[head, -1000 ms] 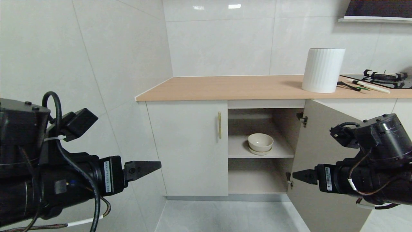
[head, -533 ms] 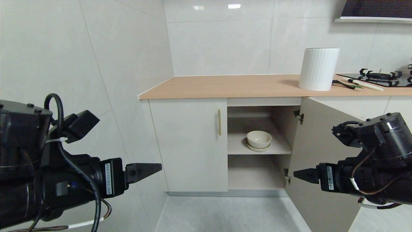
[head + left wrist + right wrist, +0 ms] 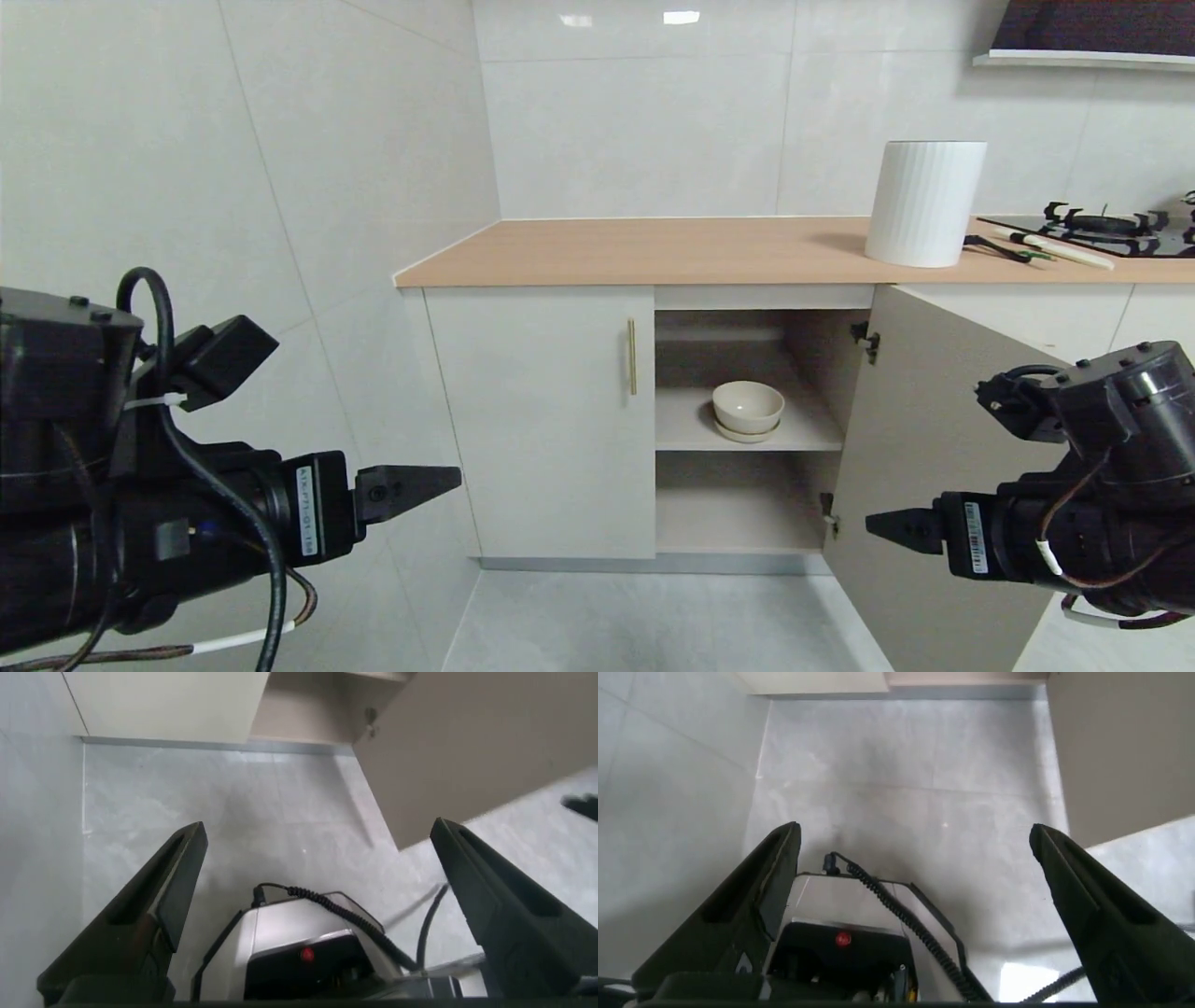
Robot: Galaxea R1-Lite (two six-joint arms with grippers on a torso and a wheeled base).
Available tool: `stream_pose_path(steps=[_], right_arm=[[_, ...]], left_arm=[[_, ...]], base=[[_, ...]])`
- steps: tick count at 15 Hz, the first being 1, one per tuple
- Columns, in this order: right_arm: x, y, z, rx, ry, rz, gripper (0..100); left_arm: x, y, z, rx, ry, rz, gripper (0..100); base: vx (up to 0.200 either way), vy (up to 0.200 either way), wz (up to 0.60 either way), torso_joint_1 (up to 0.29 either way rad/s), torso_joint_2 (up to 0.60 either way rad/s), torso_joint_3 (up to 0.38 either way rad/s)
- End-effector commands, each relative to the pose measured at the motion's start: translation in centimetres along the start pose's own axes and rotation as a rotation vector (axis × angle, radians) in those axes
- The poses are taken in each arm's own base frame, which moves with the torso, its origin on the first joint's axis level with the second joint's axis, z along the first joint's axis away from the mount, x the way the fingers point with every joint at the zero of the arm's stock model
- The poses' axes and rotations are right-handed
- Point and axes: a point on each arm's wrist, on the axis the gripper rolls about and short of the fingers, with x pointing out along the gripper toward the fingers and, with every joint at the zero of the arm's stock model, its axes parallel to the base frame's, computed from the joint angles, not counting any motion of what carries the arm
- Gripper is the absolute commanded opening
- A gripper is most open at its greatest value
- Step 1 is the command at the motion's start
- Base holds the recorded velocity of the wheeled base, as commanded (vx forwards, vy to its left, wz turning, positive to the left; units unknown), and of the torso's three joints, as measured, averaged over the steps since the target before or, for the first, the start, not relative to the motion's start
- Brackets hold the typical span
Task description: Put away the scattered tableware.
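Right gripper [image 3: 882, 525] moved a bit on the level, spread & empty like left gripper [image 3: 448, 478]; utensils [image 3: 1060, 248] lie up-right on counter [image 3: 653, 252], long axis along it, so right arm's nearer.

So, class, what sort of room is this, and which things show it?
Most likely a home kitchen: a gas hob sits at the end of a wooden countertop, tiled walls rise behind, and the open cupboard below holds a bowl.
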Motion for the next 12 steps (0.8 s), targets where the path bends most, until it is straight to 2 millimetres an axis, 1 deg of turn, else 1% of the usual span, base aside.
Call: stream_pose_path(steps=[1, 8, 10, 12], right_arm=[[-0.3, -0.4, -0.1, -0.013, 0.002, -0.01, 100], [-0.3, -3.2, -0.5, -0.08, 0.125, -0.153, 100], [-0.4, -4.5, -0.2, -0.097, 0.141, -0.25, 100], [-0.1, -6.4, 0.4, -0.085, 0.142, -0.34, 100]], left_arm=[[0.1, 0.0, 0.0, 0.002, 0.005, -0.001, 100], [0.3, 0.1, -0.2, 0.003, 0.018, 0.002, 100], [0.3, 0.1, -0.3, 0.004, 0.019, 0.002, 100], [0.3, 0.1, -0.3, 0.004, 0.019, 0.002, 100]], base=[[0.0, -0.2, 0.0, 0.012, 0.0, -0.002], [0.0, -0.2, 0.0, 0.005, 0.0, 0.002], [0.0, 0.0, 0.0, 0.0, 0.0, 0.0], [0.0, 0.0, 0.0, 0.0, 0.0, 0.0]])
